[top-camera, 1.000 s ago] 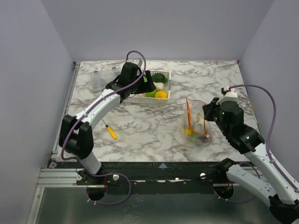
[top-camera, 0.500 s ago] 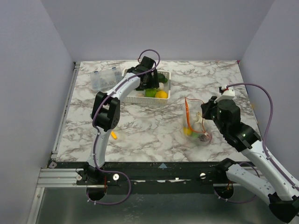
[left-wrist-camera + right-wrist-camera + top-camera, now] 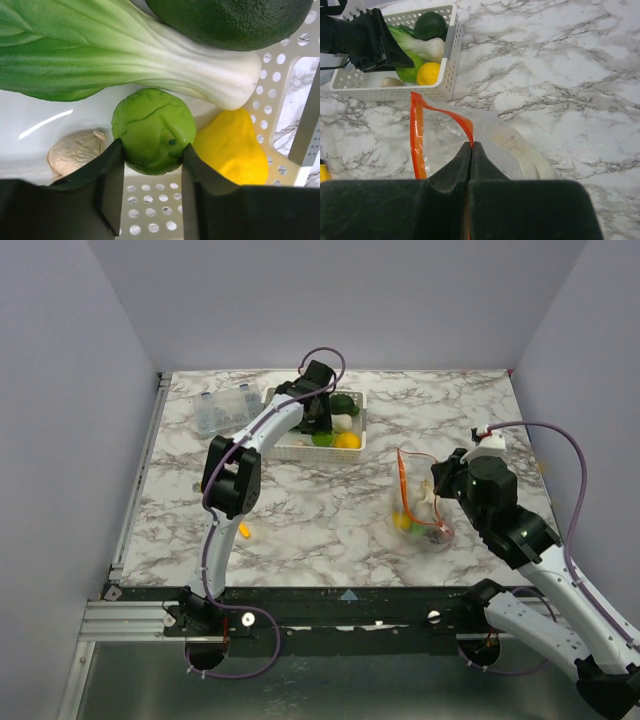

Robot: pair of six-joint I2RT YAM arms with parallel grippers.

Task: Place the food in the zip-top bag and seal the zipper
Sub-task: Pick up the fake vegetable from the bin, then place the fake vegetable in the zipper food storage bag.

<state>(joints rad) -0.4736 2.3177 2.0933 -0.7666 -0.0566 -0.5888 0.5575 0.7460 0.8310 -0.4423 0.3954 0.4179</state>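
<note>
Lowered, left hand [image 3: 152, 150] flanks wrinkled, round green fruit [image 3: 152, 125].

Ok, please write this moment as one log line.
left claw: flanking green fruit in basket, grip unclear | right claw: shut on zip-top bag

Even, soft, bright light throughout; a white glare streak crosses the basket floor [image 3: 45, 125], and the near claw fingers [image 3: 107, 195] blur.

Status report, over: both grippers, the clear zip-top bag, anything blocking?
Left gripper straddling round green toy fruit in white slotted basket, grip unconfirmed. Right gripper shut on clear zip-top bag at red-orange zipper, mouth open. No obstruction seen at mouth.
</note>
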